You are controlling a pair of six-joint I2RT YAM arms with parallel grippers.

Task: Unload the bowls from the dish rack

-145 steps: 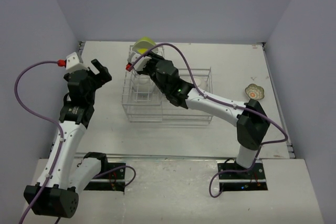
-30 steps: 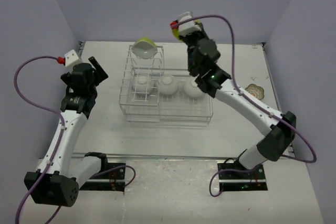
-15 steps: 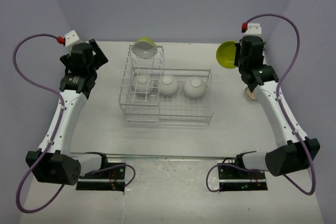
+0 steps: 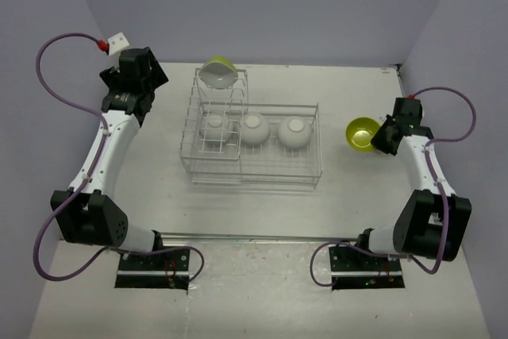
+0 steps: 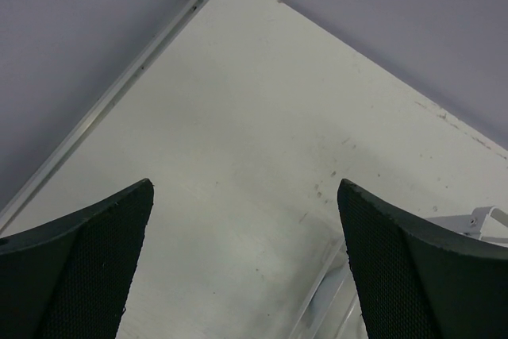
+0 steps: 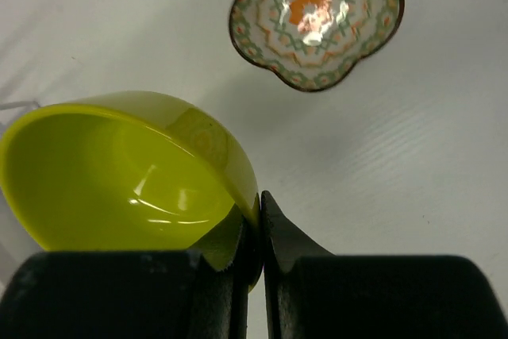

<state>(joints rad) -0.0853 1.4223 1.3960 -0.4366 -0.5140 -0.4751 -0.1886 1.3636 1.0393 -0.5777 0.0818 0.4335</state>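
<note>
Bowls, by place:

1. Lime-yellow bowl (image 6: 127,172): held in my right gripper (image 6: 259,220). My jaws are pinched tight on its rim, one finger inside the wall and one outside. The bowl hangs tilted, out of the dish rack (image 4: 250,166) and to the right of it, near but apart. I cannot tell whether its base touches the table (image 5: 238,117).

2. Patterned bowl (image 6: 316,17): scalloped rim, orange centre, green and brown rings. It sits upright on the table just beyond the lime-yellow bowl and is not touching it. My right arm hides it from the top camera.

3. First white bowl (image 4: 254,129) and second white bowl (image 4: 292,132): side by side in the low basket of the dish rack.

4. Third white bowl (image 4: 214,126): down inside the taller slotted section at the rack's left end.

5. Top bowl (image 4: 217,73): perched tilted on top of the slotted section. Its pale face is towards the top camera, with lime-yellow showing along the far edge.

6. Left gripper (image 5: 244,188): my jaws stand wide apart with nothing between them. It is over bare table near the far-left corner, left of the rack. A bit of rack wire shows at the lower right of my wrist view.
</note>
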